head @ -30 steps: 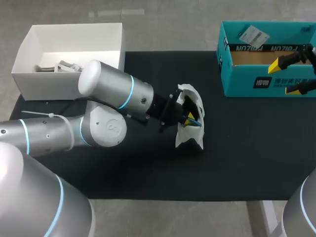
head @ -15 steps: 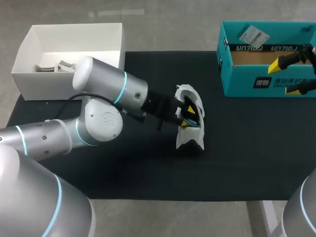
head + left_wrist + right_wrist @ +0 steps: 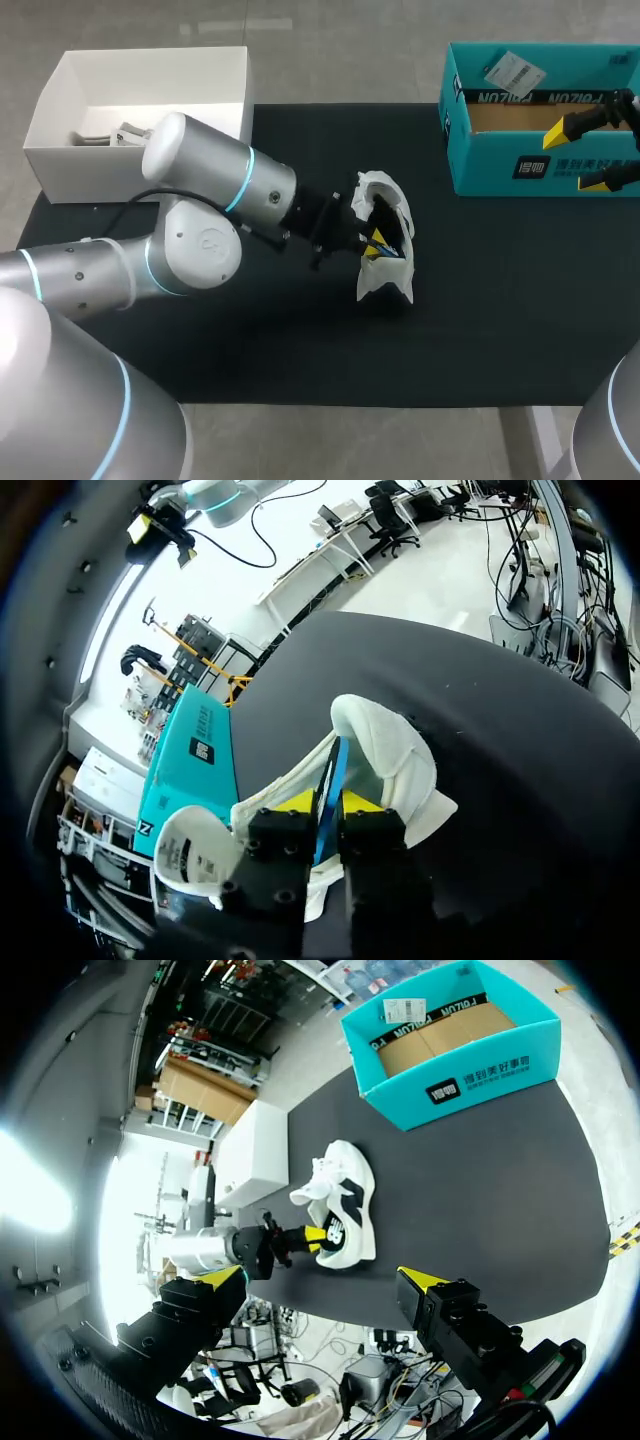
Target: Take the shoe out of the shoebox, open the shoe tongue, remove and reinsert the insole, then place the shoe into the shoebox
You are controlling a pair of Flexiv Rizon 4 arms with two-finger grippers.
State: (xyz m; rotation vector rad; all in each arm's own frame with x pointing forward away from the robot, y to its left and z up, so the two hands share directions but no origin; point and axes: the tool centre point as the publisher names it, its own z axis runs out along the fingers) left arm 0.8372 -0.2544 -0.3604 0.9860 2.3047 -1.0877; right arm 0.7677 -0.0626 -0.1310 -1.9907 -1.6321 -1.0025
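Mid-frame on the black desk [image 3: 480, 300] sits the white shoe [image 3: 388, 272], well apart from the teal shoebox [image 3: 500, 170] at upper right, which shows a brown cardboard floor. The left tool [image 3: 378, 238] is down in the shoe's mouth, clamped on the blue insole [image 3: 330, 780]. The right tool [image 3: 578, 157] hangs spread apart over the shoebox. The white box [image 3: 70, 170] at upper left holds small bits [image 3: 130, 134].

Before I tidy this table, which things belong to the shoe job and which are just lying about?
Job: shoe; blue insole, held in the left gripper; teal shoebox.
Lying about: white box; small items inside it.
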